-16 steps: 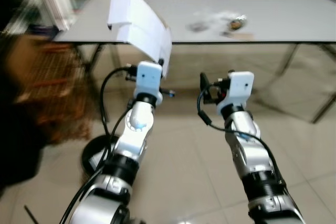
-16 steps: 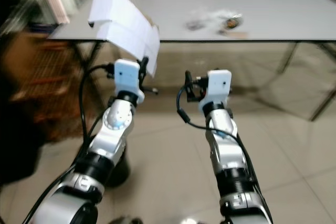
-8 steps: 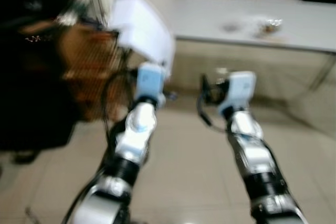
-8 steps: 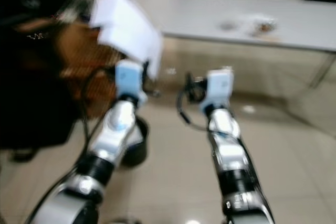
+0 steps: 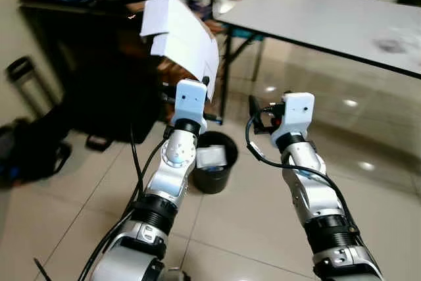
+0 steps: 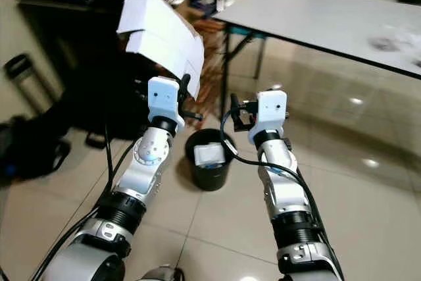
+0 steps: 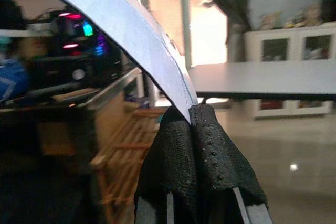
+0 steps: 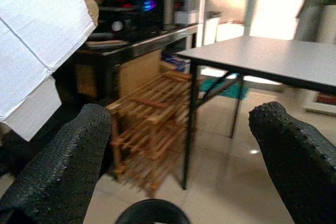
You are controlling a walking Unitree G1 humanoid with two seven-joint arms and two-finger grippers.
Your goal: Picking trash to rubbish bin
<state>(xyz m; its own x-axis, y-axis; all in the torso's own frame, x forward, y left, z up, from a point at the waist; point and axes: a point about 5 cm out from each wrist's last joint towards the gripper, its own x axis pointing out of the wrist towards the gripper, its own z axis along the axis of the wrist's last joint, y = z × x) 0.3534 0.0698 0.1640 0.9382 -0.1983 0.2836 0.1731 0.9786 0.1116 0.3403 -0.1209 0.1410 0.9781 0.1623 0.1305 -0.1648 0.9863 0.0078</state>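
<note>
My left gripper (image 5: 206, 84) is shut on the lower edge of a white folded cardboard sheet (image 5: 179, 34), held up in the air. In the left wrist view the two black fingertips (image 7: 195, 145) press together on the sheet's edge (image 7: 131, 30). A black rubbish bin (image 5: 213, 170) stands on the tiled floor below and between my arms, with white trash (image 5: 211, 156) inside it. My right gripper (image 5: 253, 106) is raised beside the left one, open and empty; its fingers (image 8: 60, 169) stand wide apart in the right wrist view.
A grey table (image 5: 329, 21) on black legs stands at the right back. A wooden slatted rack (image 8: 152, 129) sits beside it, with dark furniture (image 5: 79, 64) and a dark bag (image 5: 33, 153) on the left. Shiny tiled floor (image 5: 381, 182) spreads to the right.
The camera has swung left, away from the table; the bin now lies between my arms. Both arms keep their pose, the left still gripping the cardboard.
</note>
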